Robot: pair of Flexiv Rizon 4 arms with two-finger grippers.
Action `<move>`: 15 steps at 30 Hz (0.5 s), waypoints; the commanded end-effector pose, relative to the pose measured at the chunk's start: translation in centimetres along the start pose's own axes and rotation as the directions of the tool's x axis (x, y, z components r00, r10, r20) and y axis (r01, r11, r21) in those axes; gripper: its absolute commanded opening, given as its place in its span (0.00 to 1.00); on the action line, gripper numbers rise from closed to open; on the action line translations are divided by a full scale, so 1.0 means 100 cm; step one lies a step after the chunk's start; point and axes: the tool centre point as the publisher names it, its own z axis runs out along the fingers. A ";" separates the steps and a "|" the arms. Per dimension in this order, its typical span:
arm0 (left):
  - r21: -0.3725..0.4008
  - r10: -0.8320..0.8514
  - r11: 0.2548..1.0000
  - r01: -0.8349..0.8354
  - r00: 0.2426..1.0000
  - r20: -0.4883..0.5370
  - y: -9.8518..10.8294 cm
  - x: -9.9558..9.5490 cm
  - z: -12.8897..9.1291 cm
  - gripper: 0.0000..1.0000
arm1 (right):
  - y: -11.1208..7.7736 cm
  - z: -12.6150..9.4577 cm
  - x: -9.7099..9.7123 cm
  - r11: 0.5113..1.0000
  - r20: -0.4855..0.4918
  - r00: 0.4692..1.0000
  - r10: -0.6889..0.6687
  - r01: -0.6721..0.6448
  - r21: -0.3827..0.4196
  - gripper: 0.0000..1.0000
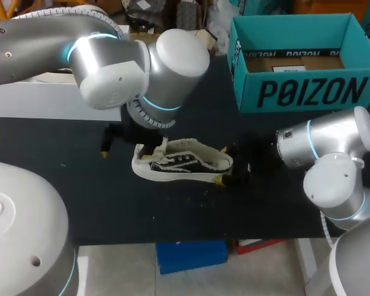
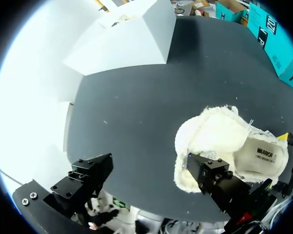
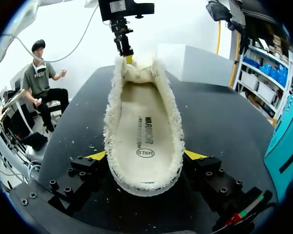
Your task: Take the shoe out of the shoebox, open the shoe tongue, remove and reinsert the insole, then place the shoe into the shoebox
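On the table [image 1: 80, 203], short of the shoebox [image 1: 308, 92], the shoe [image 1: 182, 163] lay pinched at one end by the right gripper [image 3: 146, 161]. The left gripper [image 2: 146, 175] gaped wide, holding nothing, one finger at the far rim. A firm clamp would probably ease lifting the insole [image 3: 144, 136].

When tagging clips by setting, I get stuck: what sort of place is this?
Probably a robotics lab workbench: the right gripper clamps a fleece-lined shoe on a black table, with a teal shoebox standing behind.
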 end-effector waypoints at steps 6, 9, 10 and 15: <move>-0.013 0.005 1.000 -0.005 1.000 -0.007 -0.001 -0.002 0.013 1.00 | -0.003 0.000 -0.001 1.000 0.001 1.000 0.002 -0.002 0.002 0.00; -0.009 0.009 1.000 -0.009 1.000 -0.007 -0.001 -0.003 0.008 1.00 | -0.003 0.000 -0.001 1.000 0.001 1.000 0.002 -0.002 0.002 0.00; 0.001 0.013 1.000 -0.013 1.000 -0.008 0.000 -0.003 0.005 1.00 | -0.003 0.000 -0.001 1.000 0.001 1.000 0.002 -0.002 0.002 0.00; 0.067 0.048 0.997 -0.047 0.999 -0.008 0.002 0.000 -0.023 1.00 | -0.003 0.000 -0.001 1.000 0.001 1.000 0.002 -0.002 0.002 0.00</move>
